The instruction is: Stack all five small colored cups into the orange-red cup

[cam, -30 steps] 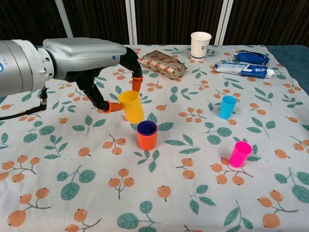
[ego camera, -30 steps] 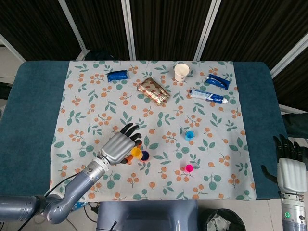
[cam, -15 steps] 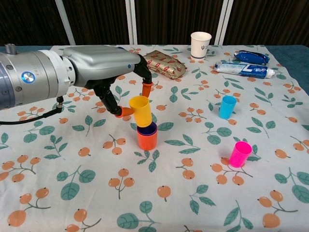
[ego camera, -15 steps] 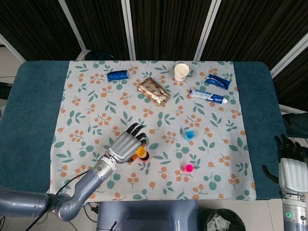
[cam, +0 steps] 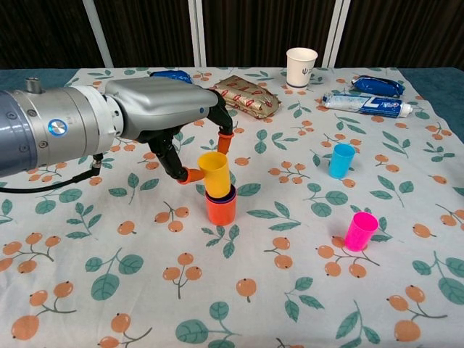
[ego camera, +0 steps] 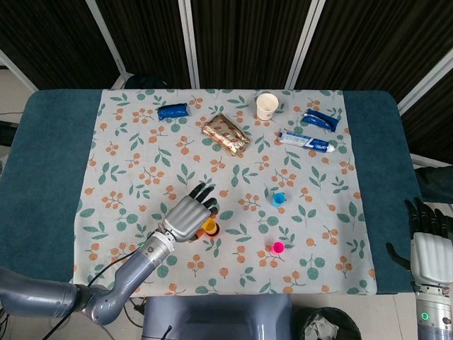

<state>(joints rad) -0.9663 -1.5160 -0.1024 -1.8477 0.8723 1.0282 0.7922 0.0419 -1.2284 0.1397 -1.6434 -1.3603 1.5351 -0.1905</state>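
**A:** Where is your left hand (cam: 163, 119) now, and what does it hold?

**B:** You pinch the yellow cup (cam: 215, 172) between two fingertips (cam: 223, 141), by its sides. This leaves its bottom free to go down. The cup sits partly inside the orange-red cup (cam: 220, 208), where a purple cup (cam: 230, 193) already lies; only its rim shows. The stack stands toward the near edge of the table (ego camera: 49, 163), a little left of the middle.

**A:** Why is the yellow cup not fully down?

**B:** I judge you are in the middle of seating it. It leans slightly, so release only when it is straight, or it may tip the stack.

**A:** And your right hand (ego camera: 429, 248)?

**B:** It waits off the right edge of the table, fingers apart, holding nothing. The blue cup (cam: 341, 160) and the pink cup (cam: 360, 231) stand upright to the right of the stack, well apart from it, so you can reach them next.
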